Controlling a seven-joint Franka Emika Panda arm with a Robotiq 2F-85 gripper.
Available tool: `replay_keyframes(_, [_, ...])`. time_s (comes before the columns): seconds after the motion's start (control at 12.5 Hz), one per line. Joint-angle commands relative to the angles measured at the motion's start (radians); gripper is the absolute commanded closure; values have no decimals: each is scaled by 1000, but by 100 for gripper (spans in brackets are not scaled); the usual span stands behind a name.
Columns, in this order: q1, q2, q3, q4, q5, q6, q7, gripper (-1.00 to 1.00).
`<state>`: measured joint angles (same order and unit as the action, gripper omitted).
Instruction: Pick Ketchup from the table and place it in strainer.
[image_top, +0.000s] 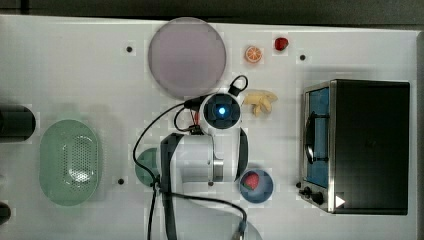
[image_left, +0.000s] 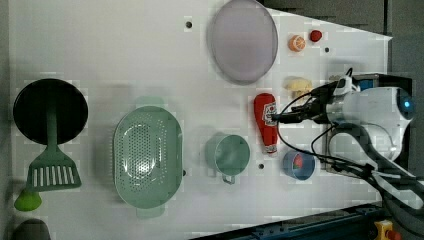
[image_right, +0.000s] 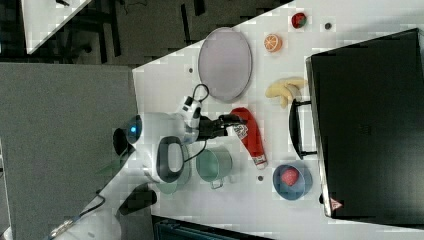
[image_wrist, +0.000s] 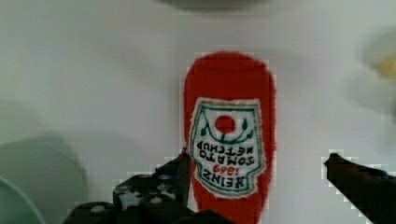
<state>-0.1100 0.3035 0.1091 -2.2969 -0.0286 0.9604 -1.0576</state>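
1. My end effector (image_wrist: 254, 186) hangs low over the red squeeze ketchup bottle with the white label patch (image_wrist: 229, 140), fingers spread wide. One dark finger (image_wrist: 180, 172) hangs above the bottle's edge and the other (image_wrist: 355, 175) stands well clear, seen at the lower edge of the wrist view.
2. The bottle (image_left: 266, 120) lies flat on the white counter (image_left: 125, 50) right of centre in the left view, cap toward the lower edge, apart from everything around it.
3. The pale mint-green oval plastic strainer with a perforated centre (image_left: 147, 157) sits lower left of centre in the left view, well apart from the bottle. A small green cup with a handle (image_left: 227, 155) stands between them.
4. A large round lilac plate (image_left: 242, 40) occupies the upper centre, and a blue bowl holding a strawberry (image_left: 298, 165) rests just beyond the bottle's cap.
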Motion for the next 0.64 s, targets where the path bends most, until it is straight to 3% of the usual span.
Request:
replay_keyframes(0.08, [22,33,4,-36,-21,82,10,-100])
replay_keyframes(0.32, [24,82,2,-58,-21,140,35,-100])
replay_keyframes(0.4, [24,97,0,-59,-21,148,44,-92])
replay_keyframes(0.64, [25,105,3,-56,-21,159,44,-22])
